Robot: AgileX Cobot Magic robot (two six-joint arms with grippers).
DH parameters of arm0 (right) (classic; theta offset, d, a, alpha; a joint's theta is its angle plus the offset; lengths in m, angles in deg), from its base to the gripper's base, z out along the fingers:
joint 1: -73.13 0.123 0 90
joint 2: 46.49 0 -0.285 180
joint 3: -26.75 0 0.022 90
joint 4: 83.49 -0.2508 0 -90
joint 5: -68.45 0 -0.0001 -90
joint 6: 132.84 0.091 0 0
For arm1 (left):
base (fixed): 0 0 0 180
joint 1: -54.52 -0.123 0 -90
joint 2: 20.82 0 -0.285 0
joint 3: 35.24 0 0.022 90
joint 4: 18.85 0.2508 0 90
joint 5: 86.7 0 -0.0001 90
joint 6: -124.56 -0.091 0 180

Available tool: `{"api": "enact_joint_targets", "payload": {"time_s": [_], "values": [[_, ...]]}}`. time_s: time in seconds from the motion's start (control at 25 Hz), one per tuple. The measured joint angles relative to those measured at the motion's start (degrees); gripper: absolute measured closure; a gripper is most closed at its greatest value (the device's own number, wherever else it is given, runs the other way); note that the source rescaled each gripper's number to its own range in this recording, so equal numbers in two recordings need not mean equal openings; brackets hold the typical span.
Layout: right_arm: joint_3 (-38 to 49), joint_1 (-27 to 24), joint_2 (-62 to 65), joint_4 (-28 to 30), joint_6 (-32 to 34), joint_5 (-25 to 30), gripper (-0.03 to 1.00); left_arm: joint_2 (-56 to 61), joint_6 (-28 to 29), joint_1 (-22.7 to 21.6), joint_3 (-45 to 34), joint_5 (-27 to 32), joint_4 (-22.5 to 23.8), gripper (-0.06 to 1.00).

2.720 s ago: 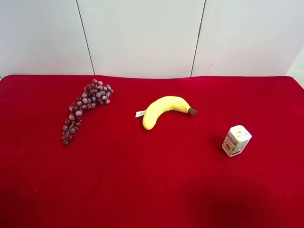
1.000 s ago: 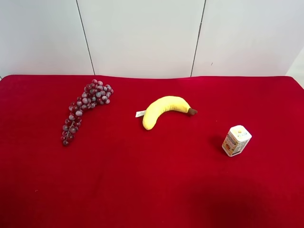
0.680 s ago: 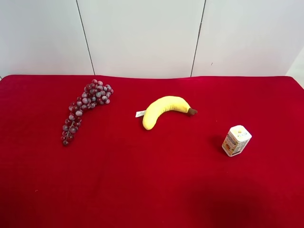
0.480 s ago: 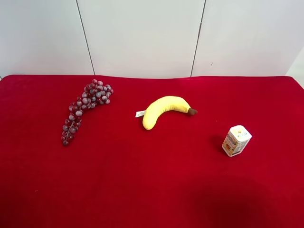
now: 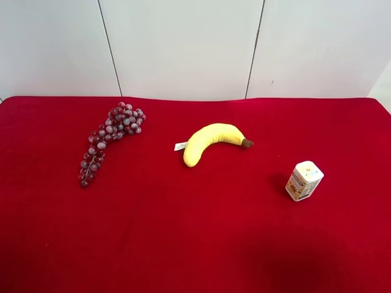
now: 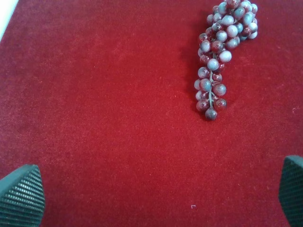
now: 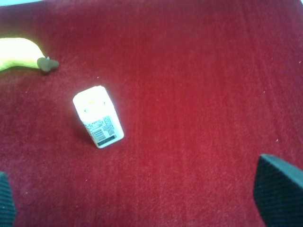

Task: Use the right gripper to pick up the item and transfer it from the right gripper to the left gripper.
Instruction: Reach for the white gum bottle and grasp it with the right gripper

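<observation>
On the red worktop [image 5: 195, 244], toward the high view's right: juice carton [image 5: 303, 180] sat alone — bare cloth on every side, clear of the edges.
Banana [image 5: 211, 141]: mid-worktop, well apart from the carton.
Grapes [image 5: 107, 143]: toward the other side, nearer the back edge.
Right end effector [image 7: 142, 196]: spread wide, empty, over open cloth near the carton.
Left end effector [image 6: 156, 191]: spread wide, empty — open cloth beneath it.

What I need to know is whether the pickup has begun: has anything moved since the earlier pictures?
Nothing visibly changed. The juice carton, banana and grape bunch sit where they were on the red cloth.
</observation>
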Motion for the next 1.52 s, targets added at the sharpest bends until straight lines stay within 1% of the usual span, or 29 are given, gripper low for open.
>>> {"api": "enact_joint_targets", "payload": {"time_s": [0.08, 0.2, 0.32, 0.48, 0.6, 0.88, 1.16, 1.4, 1.52], "values": [[-1.02, 0.0, -1.5, -0.41, 0.12, 0.66, -0.03, 0.0, 0.0, 0.0, 0.0, 0.0, 0.0, -0.05], [-5.64, 0.0, -9.58, -0.54, 0.07, 1.19, -0.03, 0.0, 0.0, 0.0, 0.0, 0.0, 0.0, -0.05], [-10.56, 0.33, -20.19, -0.6, 0.06, 0.86, -0.03, 0.0, 0.0, 0.0, 0.0, 0.0, 0.0, -0.05], [-16.59, 3.02, -32.62, -0.16, 0.07, 0.61, -0.03, 0.0, 0.0, 0.0, 0.0, 0.0, 0.0, -0.05], [-20.16, 4.32, -43.43, 1.29, 0.11, 0.67, -0.03, 0.0, 0.0, 0.0, 0.0, 0.0, 0.0, -0.05], [-26.75, 4.95, -66.1, 1.92, -0.52, 0.38, -0.03, 0.0, 0.0, 0.0, 0.0, 0.0, 0.0, -0.05], [-28.61, 6.76, -81.89, 2.35, -7.07, -0.21, -0.03, 0.0, 0.0, 0.0, 0.0, 0.0, 0.0, -0.05], [-28.76, 11.19, -89.68, 3.21, -8.36, -4.51, -0.03, 0.0, 0.0, 0.0, 0.0, 0.0, 0.0, -0.05], [-28.76, 11.91, -92.83, 3.66, -8.41, -7.04, -0.03, 0.0, 0.0, 0.0, 0.0, 0.0, 0.0, -0.05]]}}
